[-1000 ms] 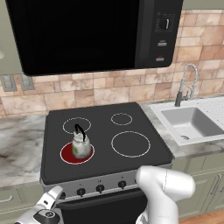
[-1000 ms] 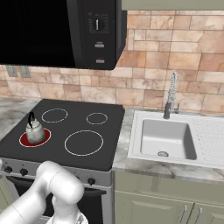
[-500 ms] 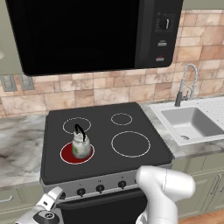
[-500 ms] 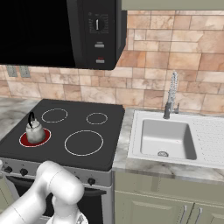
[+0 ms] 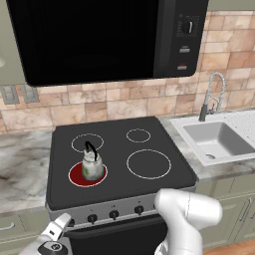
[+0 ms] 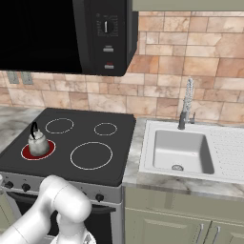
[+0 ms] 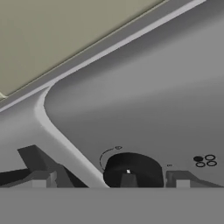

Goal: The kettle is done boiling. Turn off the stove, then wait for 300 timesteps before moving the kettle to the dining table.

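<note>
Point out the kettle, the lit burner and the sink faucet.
kettle (image 5: 92, 167), left base view, its pale body.
lit burner (image 5: 75, 178), left base view, red glass beside the kettle.
sink faucet (image 6: 187, 100), right base view, its upright neck.

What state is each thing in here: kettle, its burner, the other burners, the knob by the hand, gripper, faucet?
kettle: upright on the front left burner
front left burner: glowing red, on
other three burners: dark
knob: between the fingertips, not gripped
gripper: open
faucet: no water visible

Gripper (image 5: 50, 241) cut off at frame bottom, knob (image 7: 132, 170) lower half hidden, panel markings unreadable
</note>
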Controlling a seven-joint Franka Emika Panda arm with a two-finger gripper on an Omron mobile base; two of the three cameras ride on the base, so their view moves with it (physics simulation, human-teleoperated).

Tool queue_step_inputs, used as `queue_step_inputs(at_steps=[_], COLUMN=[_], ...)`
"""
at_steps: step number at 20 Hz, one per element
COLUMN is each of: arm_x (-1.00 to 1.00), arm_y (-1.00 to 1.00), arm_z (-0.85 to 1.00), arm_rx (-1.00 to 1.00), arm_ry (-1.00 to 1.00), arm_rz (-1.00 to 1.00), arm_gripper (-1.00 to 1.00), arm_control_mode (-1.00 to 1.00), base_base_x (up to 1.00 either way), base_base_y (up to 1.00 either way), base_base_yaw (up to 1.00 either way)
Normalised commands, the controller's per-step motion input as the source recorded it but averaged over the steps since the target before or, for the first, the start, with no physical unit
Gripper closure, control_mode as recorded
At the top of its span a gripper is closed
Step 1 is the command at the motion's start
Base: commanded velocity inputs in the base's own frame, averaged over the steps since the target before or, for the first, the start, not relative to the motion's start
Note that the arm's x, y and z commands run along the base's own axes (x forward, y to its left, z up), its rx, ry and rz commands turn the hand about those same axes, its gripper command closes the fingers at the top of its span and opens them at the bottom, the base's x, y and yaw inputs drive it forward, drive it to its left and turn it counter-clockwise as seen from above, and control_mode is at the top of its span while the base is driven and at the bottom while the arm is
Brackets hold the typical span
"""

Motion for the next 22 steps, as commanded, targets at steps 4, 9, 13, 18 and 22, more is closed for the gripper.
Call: queue_step_inputs(at_steps=[4,9,13,18,22], arm_x=[0.02,0.0,0.0,0.0,0.03], arm_y=[-0.05,-0.1,-0.13,-0.1,-0.03], arm_z=[0.0,0.0,0.0,0.02,0.01], arm_rx=[0.0,0.0,0.01,0.01,0.0], arm_ry=[-0.04,-0.07,-0.07,-0.07,-0.05], arm_rz=[0.0,0.0,0.0,0.0,0.0], arm_gripper=[-1.0,-1.0,-1.0,-1.0,-1.0], arm_control_mode=[-1.0,-1.0,-1.0,-1.0,-1.0], base_base_x=[0.0,0.0,0.0,0.0,0.0], base_base_y=[0.0,0.0,0.0,0.0,0.0], base_base_yaw=[0.0,0.0,0.0,0.0,0.0])
